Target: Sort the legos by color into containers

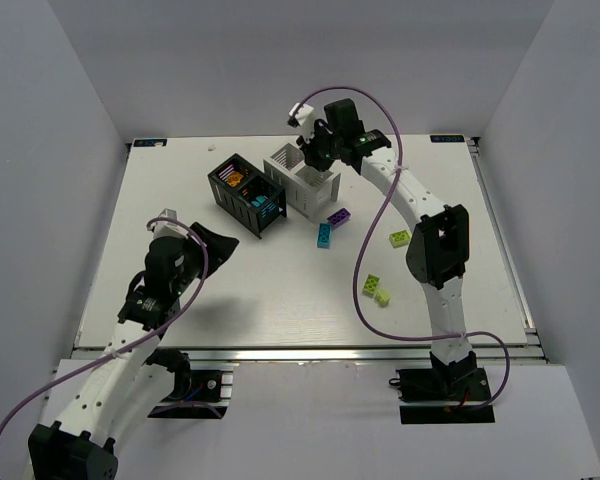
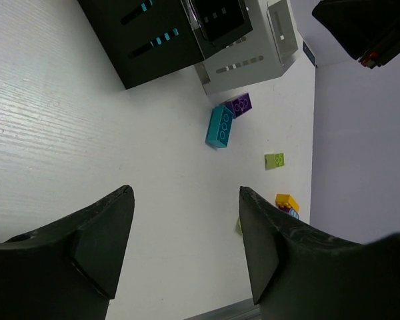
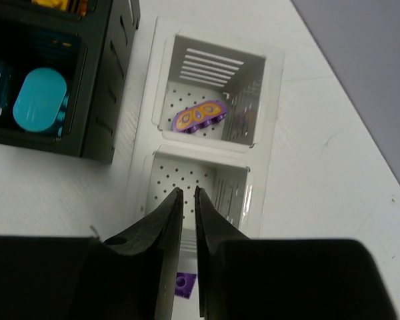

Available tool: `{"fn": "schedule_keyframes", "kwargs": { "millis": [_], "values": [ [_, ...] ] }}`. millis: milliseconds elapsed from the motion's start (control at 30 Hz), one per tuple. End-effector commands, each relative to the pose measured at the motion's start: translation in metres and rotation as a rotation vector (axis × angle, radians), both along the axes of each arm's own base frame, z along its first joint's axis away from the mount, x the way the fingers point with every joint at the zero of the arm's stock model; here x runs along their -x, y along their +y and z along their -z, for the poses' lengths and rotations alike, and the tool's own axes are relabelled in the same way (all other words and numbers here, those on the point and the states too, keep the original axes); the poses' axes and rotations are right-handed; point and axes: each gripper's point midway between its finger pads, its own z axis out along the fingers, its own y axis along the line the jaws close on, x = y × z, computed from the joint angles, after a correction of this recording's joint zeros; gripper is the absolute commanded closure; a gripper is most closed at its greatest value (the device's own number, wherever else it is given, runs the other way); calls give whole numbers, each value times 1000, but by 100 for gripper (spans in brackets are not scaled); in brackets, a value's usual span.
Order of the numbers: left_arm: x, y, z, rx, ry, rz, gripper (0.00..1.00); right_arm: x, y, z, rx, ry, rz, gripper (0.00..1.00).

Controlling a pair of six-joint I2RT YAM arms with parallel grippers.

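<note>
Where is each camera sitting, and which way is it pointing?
Top external: above and behind the bases, looking down at the white table; left arm and right arm show.
Left wrist: low, facing across the table at a teal plastic brick; its open left pincer shows.
Right wrist: straight down into the white slatted box; its nearly shut right pincer shows.
Shared: all three see that box and the black slatted box.
</note>
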Motion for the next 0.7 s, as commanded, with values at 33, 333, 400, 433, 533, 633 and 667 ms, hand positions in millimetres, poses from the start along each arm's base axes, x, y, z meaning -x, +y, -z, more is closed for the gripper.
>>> {"fn": "schedule_keyframes", "kwargs": {
  "millis": [33,333,400,433,533,633,667],
  "values": [
    [-3,-3,-6,6,-28,18,26,10,-5,-20,20,-15,-40,82],
    [-6,-6,-6,-7,-18,31,25,13,-11,-13,44,7,-47,81],
    [-7,-8,-7,-10,-19,37,25,14,-13,-12,47,10,-49,81],
    [-7,-9,-7,-11,-18,40,25,15,-14,-14,47,9,-50,81],
    [-9,-12,-9,-16,-21,48,25,17,-17,-15,49,10,-50,80],
    [-10,-18,-10,-21,-20,59,25,19,-20,-16,47,10,-51,80],
    [-9,-22,-10,-23,-21,72,25,19,-20,-17,48,9,-52,79]
  ]
}}
